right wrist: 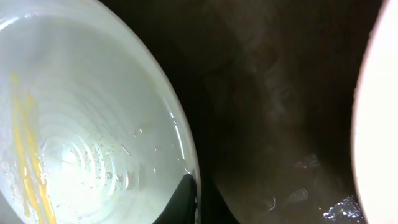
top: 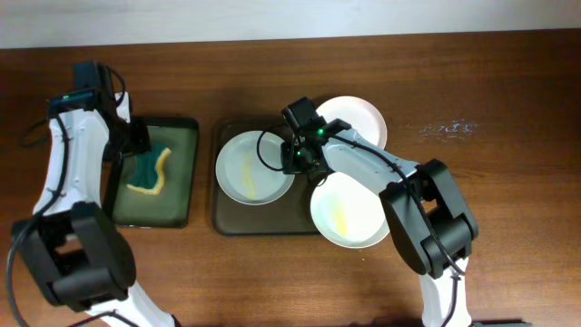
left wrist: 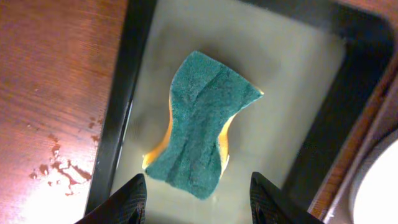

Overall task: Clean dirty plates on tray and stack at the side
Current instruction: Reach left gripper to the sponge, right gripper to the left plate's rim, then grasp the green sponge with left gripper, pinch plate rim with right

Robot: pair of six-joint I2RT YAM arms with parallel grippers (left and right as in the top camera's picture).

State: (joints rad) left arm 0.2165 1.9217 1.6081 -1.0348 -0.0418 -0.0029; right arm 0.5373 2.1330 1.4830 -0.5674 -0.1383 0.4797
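Slipping off the rim is the chief risk, I judge: the right fingers [right wrist: 186,198] meet the streaked plate [top: 247,171] only at its thin edge, and the droplets on the glaze there would give a poor hold. A lift from that single point could tilt the plate and let it drop back onto the tray [top: 227,218]. It could also swing the plate against the second plate [top: 349,213], which overhangs the tray's lower right corner just beside it. The third plate [top: 360,118], at the upper right of the tray, is also near the wrist, so a wide move could nudge it.

In the right wrist view one dark fingertip lies just inside the plate's rim at the bottom centre of the frame. Its partner is lost against the dark tray, so I cannot tell whether the pair is clamped on the rim or has merely shut beside it. The plate fills the left of that frame, its yellow streak running down the far left.

The left fingers [left wrist: 132,200] stand wide apart and hold nothing, at the bottom edge of their frame. The green sponge [left wrist: 202,134] lies in the middle of that frame, above the gap between them, inside the narrow black tray [left wrist: 124,93]. A descent off centre could pinch only a corner of the sponge.
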